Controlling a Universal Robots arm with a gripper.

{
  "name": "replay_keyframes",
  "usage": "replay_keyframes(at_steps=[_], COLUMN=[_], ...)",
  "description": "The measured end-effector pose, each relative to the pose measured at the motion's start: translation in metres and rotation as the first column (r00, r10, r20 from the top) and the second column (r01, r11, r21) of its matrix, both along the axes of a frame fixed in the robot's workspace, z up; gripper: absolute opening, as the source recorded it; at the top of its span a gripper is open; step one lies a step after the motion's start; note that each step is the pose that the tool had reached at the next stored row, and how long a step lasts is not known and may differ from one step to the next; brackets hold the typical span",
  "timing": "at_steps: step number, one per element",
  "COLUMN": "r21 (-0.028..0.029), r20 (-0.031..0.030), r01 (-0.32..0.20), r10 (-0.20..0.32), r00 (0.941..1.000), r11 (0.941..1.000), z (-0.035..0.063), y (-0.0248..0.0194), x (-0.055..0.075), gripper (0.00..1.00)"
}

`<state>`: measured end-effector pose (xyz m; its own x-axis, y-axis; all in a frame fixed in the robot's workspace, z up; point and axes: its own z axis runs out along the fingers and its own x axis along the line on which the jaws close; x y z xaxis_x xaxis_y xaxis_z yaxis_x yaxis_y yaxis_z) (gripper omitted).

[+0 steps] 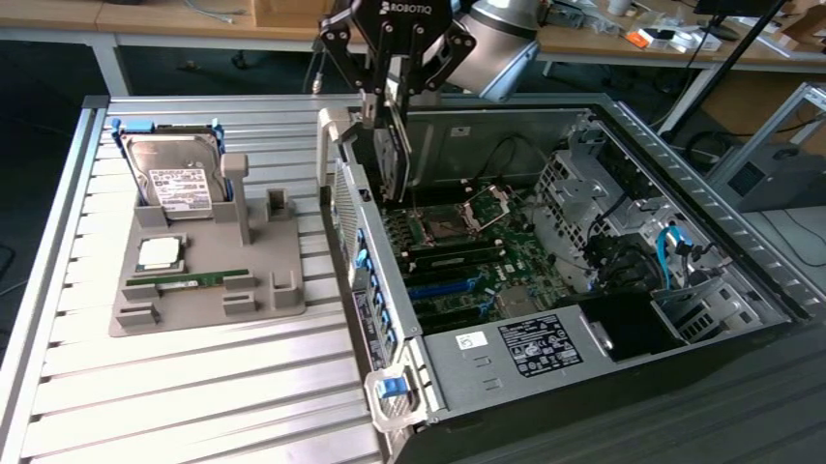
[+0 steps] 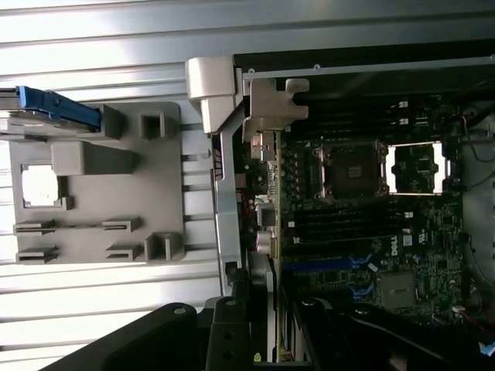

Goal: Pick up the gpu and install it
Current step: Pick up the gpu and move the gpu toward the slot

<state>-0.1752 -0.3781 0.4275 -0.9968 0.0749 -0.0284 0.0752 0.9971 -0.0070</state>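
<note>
End effector [image 1: 394, 97] clamped on the gpu [image 1: 391, 159], card hanging upright | gpu is over the open pc case [image 1: 722, 251], by its wall on the exterior view's left, low over the motherboard [image 1: 529, 290], can't tell if touching | hard drive [image 1: 174, 179] and memory stick [image 1: 193, 279] sit in the grey tray [image 1: 193, 311] on the desk [image 1: 193, 387]

gpu [image 1: 391, 155] in air: thin dark board, upright on edge, long side vertical, above open computer case [image 1: 703, 188], just inside rear wall, over motherboard [image 1: 452, 253].
</note>
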Motion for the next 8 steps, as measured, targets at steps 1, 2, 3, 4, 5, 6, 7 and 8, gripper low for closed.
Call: replay_keyframes(at_steps=[1, 2, 3, 4, 5, 6, 7, 8], r21=[-0.0002, -0.0003, -0.0004, -0.0005, -0.0006, -0.0006, -0.0007, -0.0007], r20=[0.0000, -0.0001, 0.0000, 0.0000, -0.0001, -0.0001, 0.0000, 0.0000], r01=[0.000, 0.000, 0.000, 0.000, 0.000, 0.000, 0.000, 0.000], r10=[0.000, 0.000, 0.000, 0.000, 0.000, 0.000, 0.000, 0.000], r00=[1.0000, 1.0000, 1.0000, 1.0000, 1.0000, 1.0000, 1.0000, 1.0000], r11=[1.0000, 1.0000, 1.0000, 1.0000, 1.0000, 1.0000, 1.0000, 1.0000], z=[-0.0002, -0.0003, -0.0005, -0.0006, -0.0007, -0.0008, -0.0009, -0.0010], y=[0.0000, 0.0000, 0.0000, 0.0000, 0.0000, 0.0000, 0.0000, 0.0000], x=[0.0013, 0.0022, 0.0029, 0.0037, 0.0043, 0.0048, 0.0056, 0.0060], gripper=[0.27, 0.27, 0.27, 0.27, 0.27, 0.27, 0.27, 0.27])
